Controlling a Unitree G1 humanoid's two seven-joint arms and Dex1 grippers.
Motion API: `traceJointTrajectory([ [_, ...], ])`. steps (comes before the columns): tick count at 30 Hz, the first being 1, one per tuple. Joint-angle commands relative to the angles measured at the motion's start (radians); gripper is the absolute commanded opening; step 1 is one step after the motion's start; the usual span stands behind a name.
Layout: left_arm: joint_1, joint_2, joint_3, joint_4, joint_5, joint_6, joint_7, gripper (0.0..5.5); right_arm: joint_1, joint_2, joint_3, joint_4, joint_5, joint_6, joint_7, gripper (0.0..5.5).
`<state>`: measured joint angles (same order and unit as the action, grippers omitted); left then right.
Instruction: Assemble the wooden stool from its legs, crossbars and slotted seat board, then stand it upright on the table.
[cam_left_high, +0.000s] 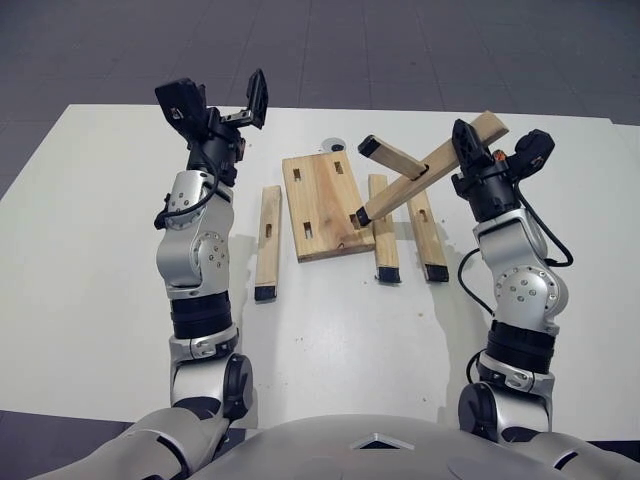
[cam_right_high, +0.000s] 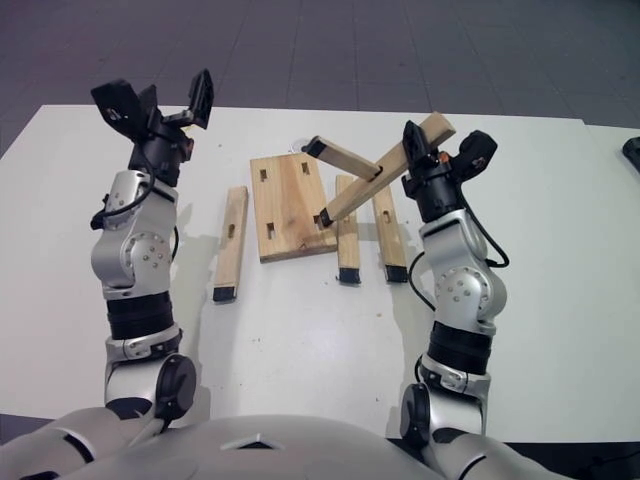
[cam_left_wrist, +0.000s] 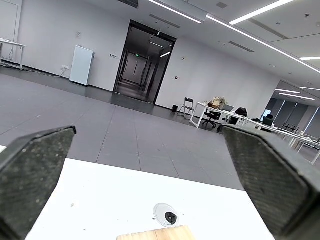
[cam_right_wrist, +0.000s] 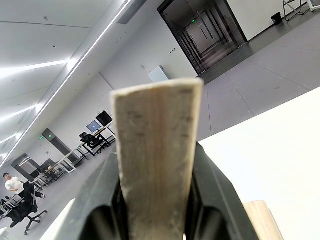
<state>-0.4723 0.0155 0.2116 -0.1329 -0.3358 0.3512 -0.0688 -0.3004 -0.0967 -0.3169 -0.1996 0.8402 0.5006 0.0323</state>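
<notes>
Stool leg lay flat on the table, close by my left gripper. That gripper was up with its fingers wide apart, holding nothing. The seat board lay between my grippers. My right gripper squeezed a tilted leg. Two more legs lay flat beside that gripper.

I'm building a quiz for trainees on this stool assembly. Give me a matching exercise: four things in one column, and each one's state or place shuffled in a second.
1. left gripper
2. right gripper
3. seat board
4. lone leg

A. lies flat, slots up
B. shut on a tilted leg
C. lies left of the seat board
D. open, empty

Pairs: 1-D, 2-B, 3-A, 4-C
</notes>
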Motion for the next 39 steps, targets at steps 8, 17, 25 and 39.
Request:
traceJointTrajectory([
  [8, 0.020, -0.007, -0.032, 0.012, 0.014, -0.015, 0.029, 5.40, -0.018, 0.031, -0.027, 0.029, 0.053, 0.045, -0.066, 1.02],
  [17, 0.024, -0.005, -0.053, 0.008, 0.016, -0.021, 0.036, 5.40, -0.013, 0.009, 0.019, 0.028, -0.048, 0.028, -0.061, 1.02],
  [25, 0.000, -0.019, -0.053, -0.047, -0.005, -0.017, 0.069, 5.40, 0.027, -0.016, 0.181, -0.018, -0.229, 0.007, -0.044, 1.02],
  [39, -0.057, -0.011, -0.046, -0.139, -0.033, 0.031, 0.107, 5.40, 0.097, -0.072, 0.394, -0.030, -0.465, 0.002, 0.012, 1.02],
])
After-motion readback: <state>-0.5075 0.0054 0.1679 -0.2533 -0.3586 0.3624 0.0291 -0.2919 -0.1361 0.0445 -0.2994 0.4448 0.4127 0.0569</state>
